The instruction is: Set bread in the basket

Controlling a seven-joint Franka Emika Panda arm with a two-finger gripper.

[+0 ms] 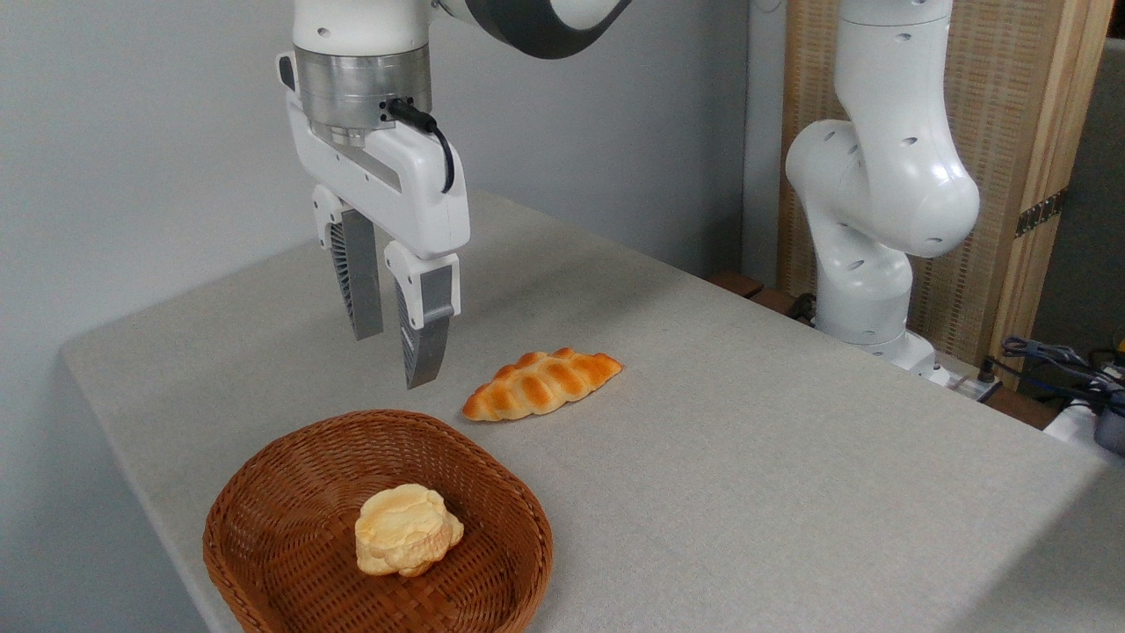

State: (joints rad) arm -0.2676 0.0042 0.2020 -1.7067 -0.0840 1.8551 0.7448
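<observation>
A: Which step is the arm on?

B: The approach, by the look of it. The gripper [394,359] hangs above the tabletop [747,457] with its fingers [426,338] spread fully apart and nothing between them. The bread [542,383] lies bare on the tabletop's middle, just right of the fingertips and lower, untouched.

A: And the basket?

B: The basket [518,527] sits at the tabletop's near-left edge, close to the loaf but not touching it. A pale round bun [407,530] already rests inside.

A: So what does the next move call for?

B: Probably a shift right over the loaf, then a descent with the fingers straddling its narrow width, since it lies slantwise to the near edge.

A: Anything unclear?

B: The basket's near rim is cut off by the bottom of the view, the arm's upper links run out at the top, and whether the fingers hang directly behind the loaf or beside it is hard to judge from one angle
</observation>
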